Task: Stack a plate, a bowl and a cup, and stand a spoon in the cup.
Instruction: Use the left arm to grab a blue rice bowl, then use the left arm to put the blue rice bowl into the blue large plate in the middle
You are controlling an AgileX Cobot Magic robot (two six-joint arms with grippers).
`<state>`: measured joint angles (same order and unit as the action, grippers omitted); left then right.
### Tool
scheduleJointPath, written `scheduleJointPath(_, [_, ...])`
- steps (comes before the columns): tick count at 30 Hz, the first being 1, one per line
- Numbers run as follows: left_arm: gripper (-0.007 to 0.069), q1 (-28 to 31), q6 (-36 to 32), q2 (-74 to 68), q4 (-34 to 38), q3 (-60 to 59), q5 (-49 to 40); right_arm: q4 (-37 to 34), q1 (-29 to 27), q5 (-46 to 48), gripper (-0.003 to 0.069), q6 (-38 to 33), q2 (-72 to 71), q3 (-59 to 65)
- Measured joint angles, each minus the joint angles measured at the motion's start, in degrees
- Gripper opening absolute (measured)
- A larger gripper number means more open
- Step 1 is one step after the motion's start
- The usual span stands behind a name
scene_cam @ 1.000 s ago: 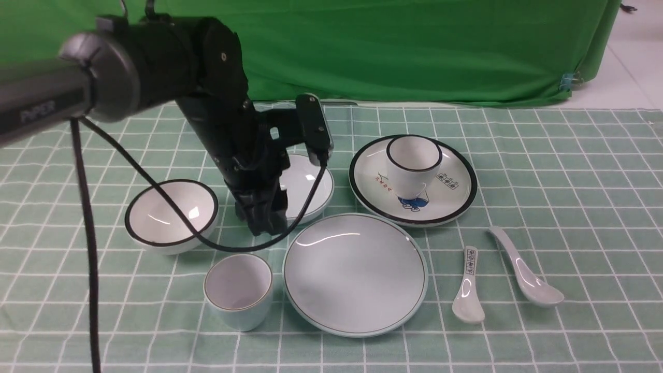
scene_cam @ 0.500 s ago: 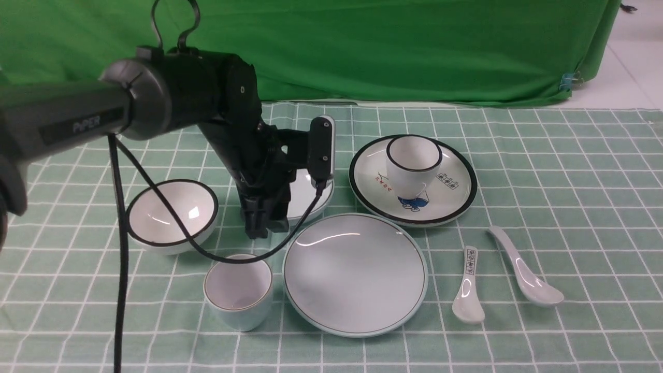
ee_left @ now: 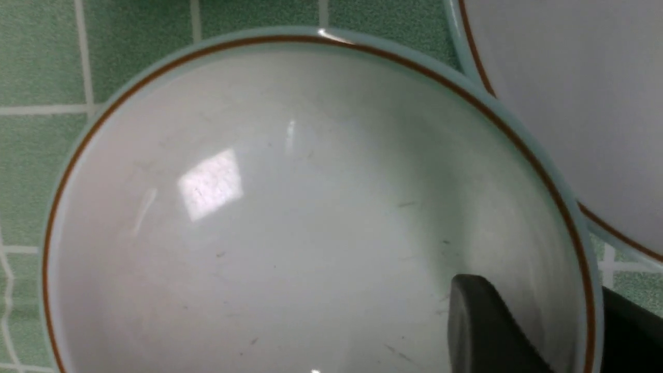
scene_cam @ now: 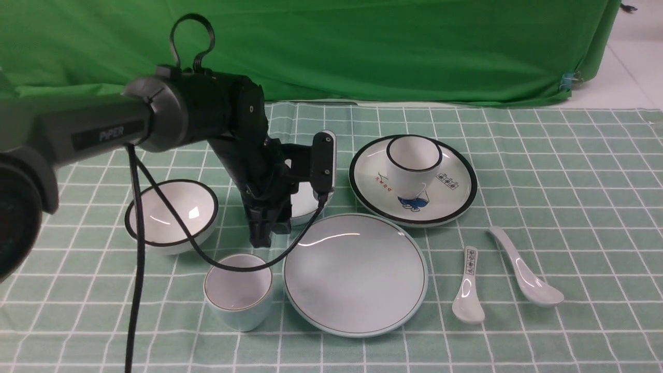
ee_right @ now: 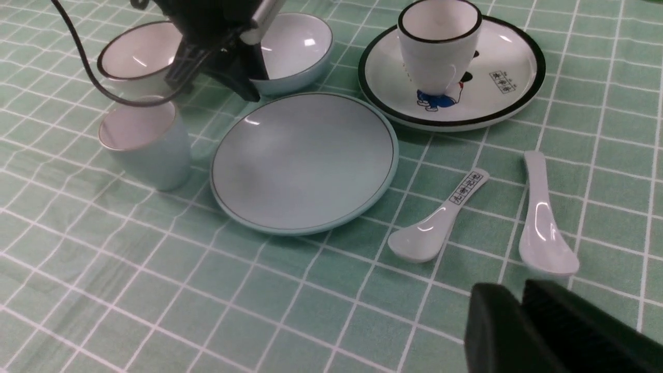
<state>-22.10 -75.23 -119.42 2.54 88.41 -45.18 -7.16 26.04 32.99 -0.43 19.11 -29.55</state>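
**Left gripper clamps the bowl's rim**

Front view: the left gripper point(scene_cam: 264, 230) reaches down at the bowl point(scene_cam: 305, 210), behind the plate point(scene_cam: 355, 274); its grip is hidden. Left wrist view: 1 finger point(ee_left: 481, 331) sits inside the bowl, the other outside, clamping the rim. Right wrist view: the right gripper point(ee_right: 520, 321) is closed on nothing; the spoon point(ee_right: 541, 217) lies flat, handle pointing away from the robot.

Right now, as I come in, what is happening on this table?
The left gripper has one finger inside the pale blue-green bowl and one outside, across its rim. The bowl sits on the checked cloth; whether it is pinched cannot be told. The pale blue-green plate, the pale handleless cup and the plain long spoon lie apart on the cloth, none of these stacked yet. The right gripper is shut and holds nothing.
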Motion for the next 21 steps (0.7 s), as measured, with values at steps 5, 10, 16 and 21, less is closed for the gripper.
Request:
scheduleJointPath(5, [0.0041,-0.04,0.88,0.26,-0.04,0.37,0.49,0.0,0.0,0.0,0.0115,0.43,0.0,0.0])
scheduleJointPath(10, [0.0029,-0.16,4.3,2.21,-0.8,0.37,0.01,0.0,0.0,0.0,0.0118,-0.01,0.0,0.0])
scheduleJointPath(16, [0.0029,-3.87,16.43,9.27,-3.52,0.31,-4.7,0.07,0.0,0.0,0.0125,-0.46,0.0,0.0])
scheduleJointPath(21, [0.0029,-12.2,24.79,13.17,-4.96,0.31,-9.17,0.07,0.0,0.0,0.0129,-0.87,0.0,0.0])
